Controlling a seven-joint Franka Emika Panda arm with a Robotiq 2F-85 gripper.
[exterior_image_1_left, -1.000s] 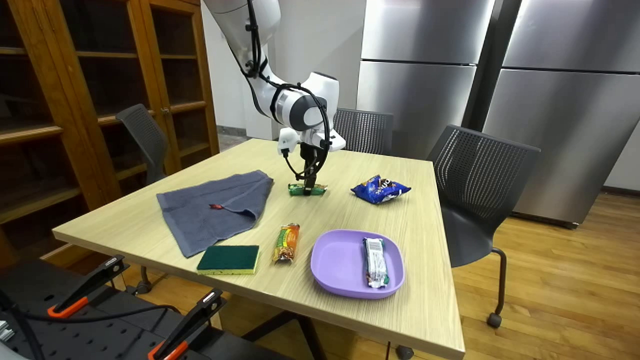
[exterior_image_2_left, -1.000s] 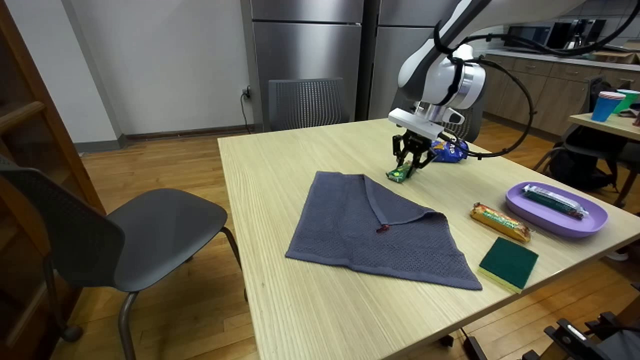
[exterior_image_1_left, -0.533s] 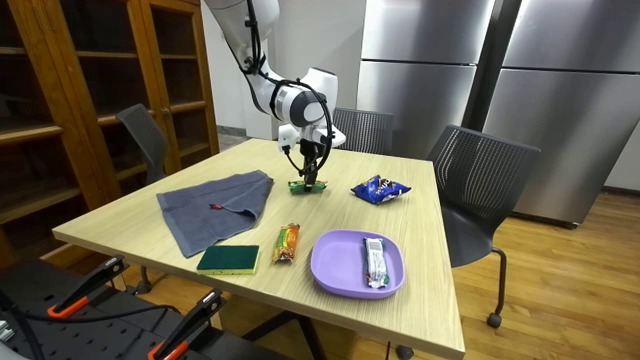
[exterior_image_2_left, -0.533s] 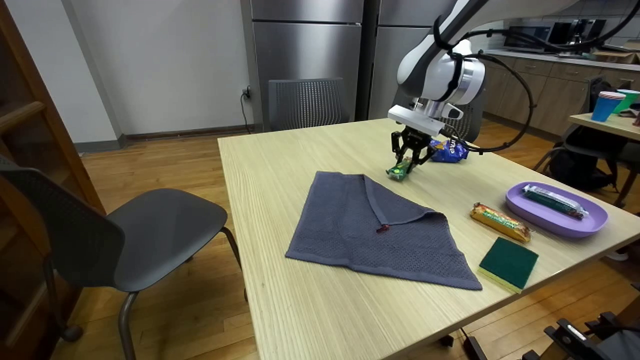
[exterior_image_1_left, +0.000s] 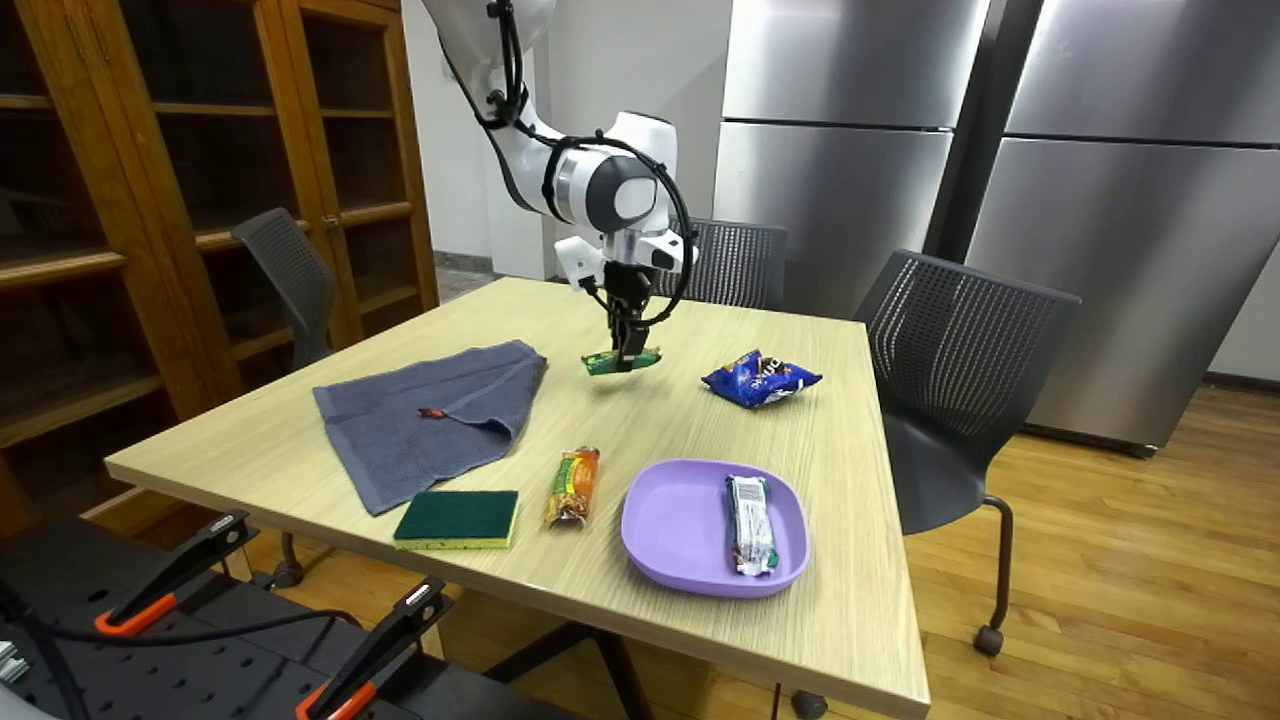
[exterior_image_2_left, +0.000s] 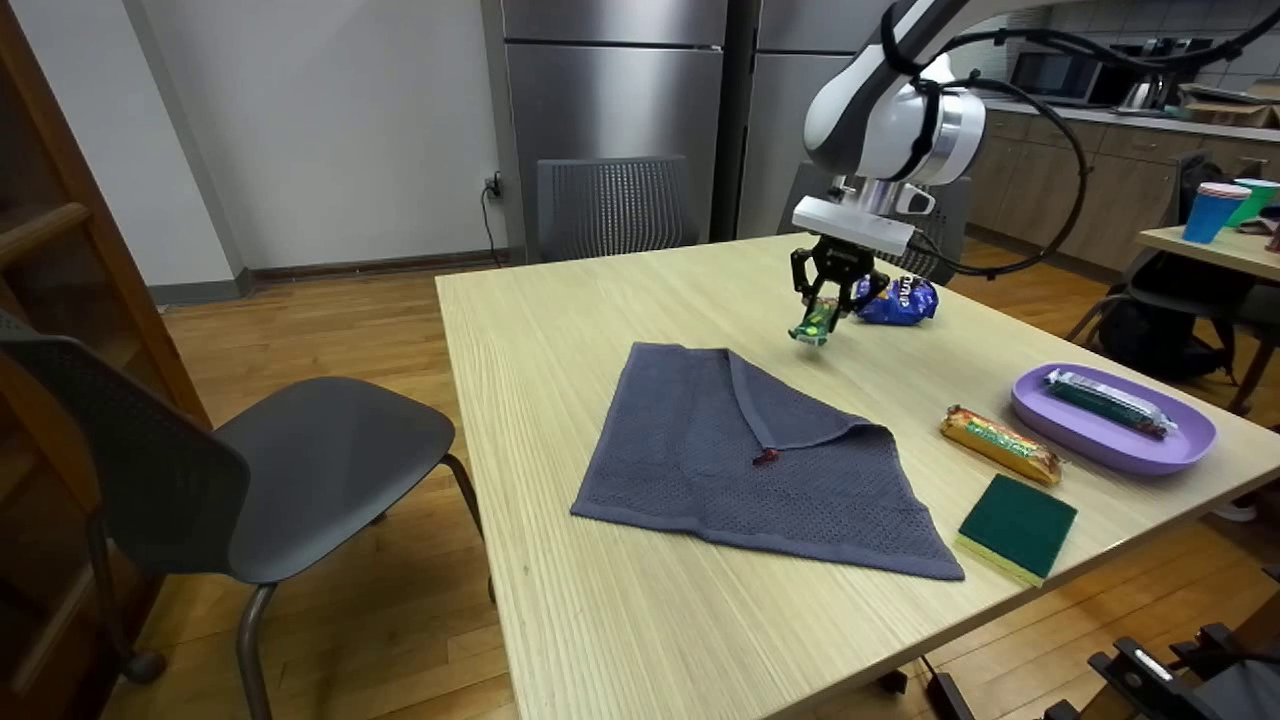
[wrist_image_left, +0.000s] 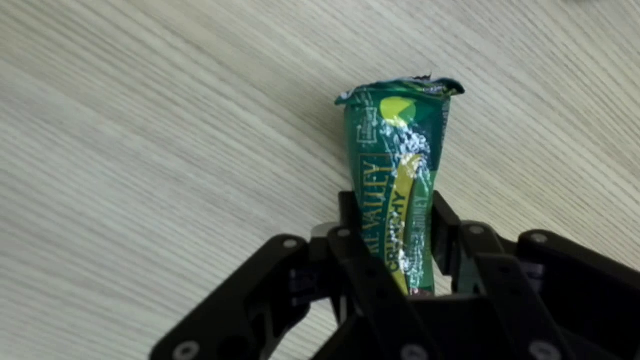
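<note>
In an exterior view, the gripper (exterior_image_1_left: 626, 360) at the middle of the frame holds a green bar (exterior_image_1_left: 601, 363) just above the table (exterior_image_1_left: 850, 460). A grey-blue cloth (exterior_image_1_left: 410, 440) lies left of centre, and a blue bag (exterior_image_1_left: 758, 380) right of centre. Toward the lower middle sit a sponge (exterior_image_1_left: 457, 518), an orange bar (exterior_image_1_left: 573, 487) and a purple plate (exterior_image_1_left: 675, 520) with a pale wrapped bar (exterior_image_1_left: 751, 523) on it. Two fridges (exterior_image_1_left: 835, 200) stand at upper right, a wooden cabinet (exterior_image_1_left: 85, 120) at upper left.

Both exterior views face refrigerators (exterior_image_1_left: 835, 210) across the table (exterior_image_1_left: 680, 430); the wrist view is close, seemingly straight overhead.
</note>
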